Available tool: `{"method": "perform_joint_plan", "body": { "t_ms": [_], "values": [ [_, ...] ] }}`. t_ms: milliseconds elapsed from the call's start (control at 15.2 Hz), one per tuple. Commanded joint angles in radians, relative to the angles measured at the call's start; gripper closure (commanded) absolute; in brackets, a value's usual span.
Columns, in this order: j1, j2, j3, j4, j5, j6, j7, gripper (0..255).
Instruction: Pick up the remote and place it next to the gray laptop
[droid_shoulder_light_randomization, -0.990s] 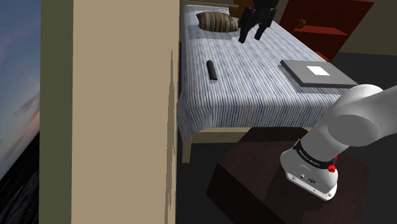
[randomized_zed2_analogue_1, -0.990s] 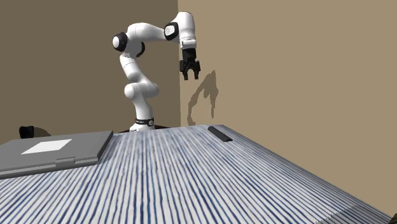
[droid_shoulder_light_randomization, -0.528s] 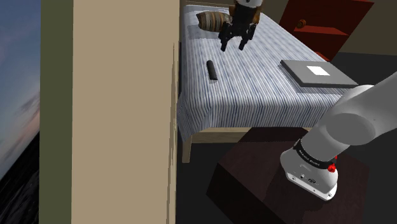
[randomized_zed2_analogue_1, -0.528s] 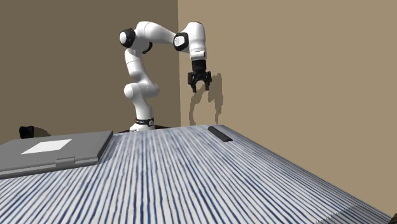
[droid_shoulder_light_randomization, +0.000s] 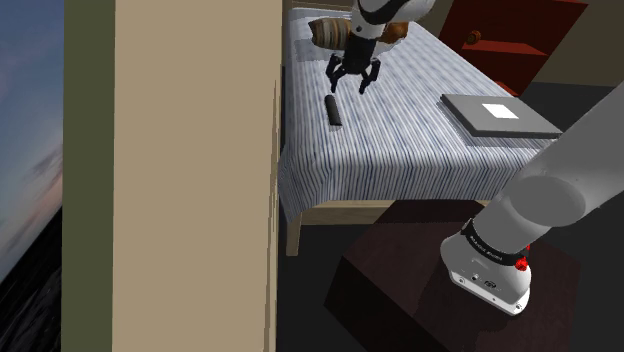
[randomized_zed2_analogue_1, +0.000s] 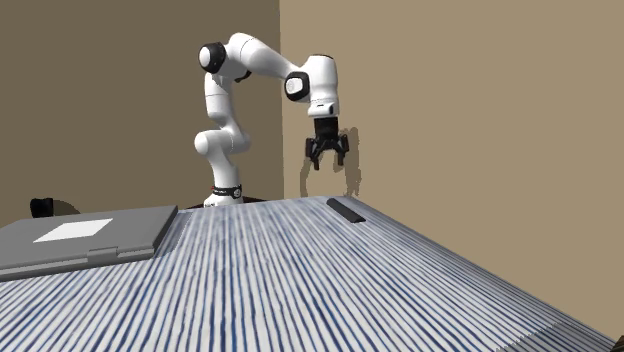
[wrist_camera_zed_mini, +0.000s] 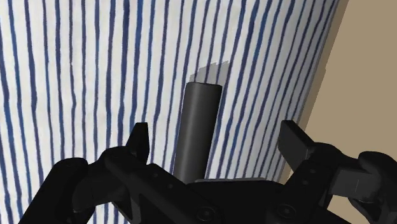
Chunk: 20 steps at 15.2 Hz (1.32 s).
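A slim black remote (droid_shoulder_light_randomization: 333, 110) lies flat on the blue-and-white striped bed (droid_shoulder_light_randomization: 400, 130), close to the edge by the tan wall. My gripper (droid_shoulder_light_randomization: 353, 84) hangs open in the air above it, apart from it. From across the bed, the gripper (randomized_zed2_analogue_1: 327, 165) hovers over the remote (randomized_zed2_analogue_1: 346, 211). Along the hand, the remote (wrist_camera_zed_mini: 198, 130) lies lengthwise below the gap between my spread fingers (wrist_camera_zed_mini: 139, 141), untouched. The closed gray laptop (droid_shoulder_light_randomization: 499, 115) rests flat on the bed toward the shoulder view's right, and at the second exterior view's left, laptop (randomized_zed2_analogue_1: 85, 240).
A tall tan wall (droid_shoulder_light_randomization: 195, 170) fills the shoulder view's left beside the bed. A striped brown pillow (droid_shoulder_light_randomization: 335, 33) lies at the bed's far end. A red wooden cabinet (droid_shoulder_light_randomization: 510, 40) stands behind the bed. The dark stand (droid_shoulder_light_randomization: 450, 280) holds the arm's base.
The gripper has come down and moved toward the wall side, from high above the pillow end to just above the remote. Its fingers stayed open. The remote and laptop have not moved.
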Motion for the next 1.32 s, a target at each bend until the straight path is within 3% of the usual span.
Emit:
{"method": "perform_joint_plan", "body": {
  "t_ms": [0, 396, 858, 1254],
  "values": [
    [-0.010, 0.079, -0.006, 0.045, 0.000, 0.031, 0.042, 0],
    [-0.031, 0.277, -0.033, 0.153, 0.012, 0.110, 0.148, 0],
    [-0.028, 0.334, -0.030, 0.129, 0.017, 0.192, 0.145, 0],
    [-0.027, 0.339, -0.030, 0.127, 0.018, 0.199, 0.145, 0]
  ]
}}
